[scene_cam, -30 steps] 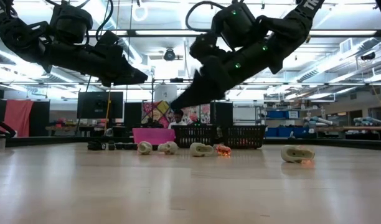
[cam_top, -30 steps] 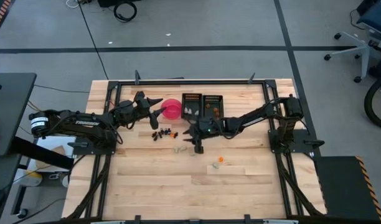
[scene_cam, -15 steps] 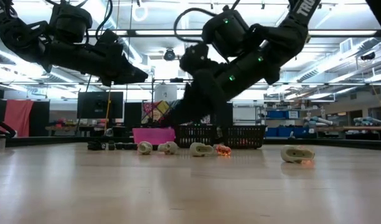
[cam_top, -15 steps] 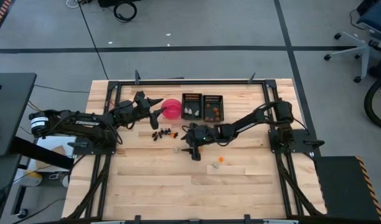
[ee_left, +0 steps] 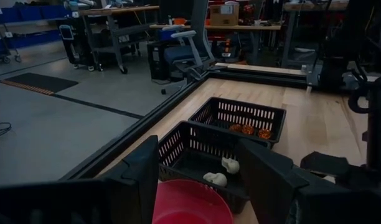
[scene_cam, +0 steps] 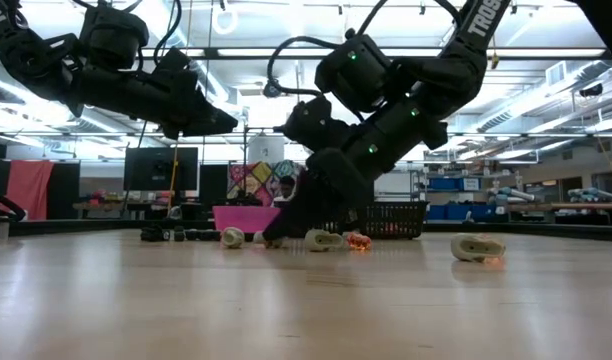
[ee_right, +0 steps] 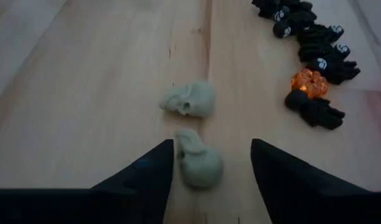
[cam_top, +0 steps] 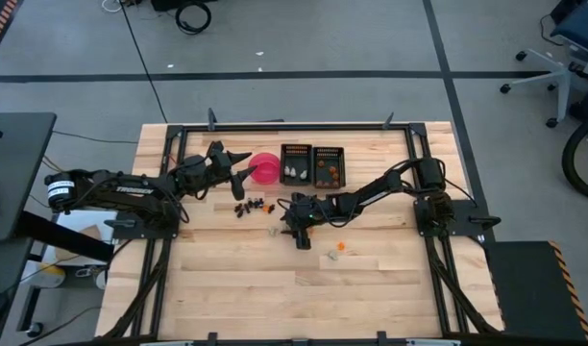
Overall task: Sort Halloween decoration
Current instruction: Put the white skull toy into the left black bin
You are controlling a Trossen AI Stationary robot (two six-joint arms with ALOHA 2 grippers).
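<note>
The Halloween decoration lies loose on the wooden table: a row of dark pieces [cam_top: 251, 206], pale skulls [cam_top: 273, 231] and an orange piece [cam_top: 342, 247]. My right gripper [ee_right: 212, 177] is low over the table, slanting down, open, with one pale skull [ee_right: 200, 165] between its fingers and a second skull [ee_right: 189, 98] just ahead. Dark pieces [ee_right: 309, 37] and an orange one [ee_right: 309, 82] lie beside them. My left gripper [ee_left: 203, 186] hangs open over the pink bowl [ee_left: 190, 202], next to the two black trays [ee_left: 221, 149]. My right gripper has the pale skull [ee_right: 178, 146] right beside one finger [ee_right: 150, 177], lying on the table. Whether that finger touches it, I cannot tell. The other finger stands apart from it.
The nearer black tray holds pale skulls [ee_left: 216, 178]; the farther tray [ee_left: 240, 115] holds orange pieces [ee_left: 248, 129]. Another pale piece [cam_top: 331, 256] lies toward the near edge. A black metal frame [cam_top: 275, 126] runs round the table.
My right gripper has come down to the table top and gone a little toward the table's near edge, onto the pale skulls. The trinkets have stayed where they were.
</note>
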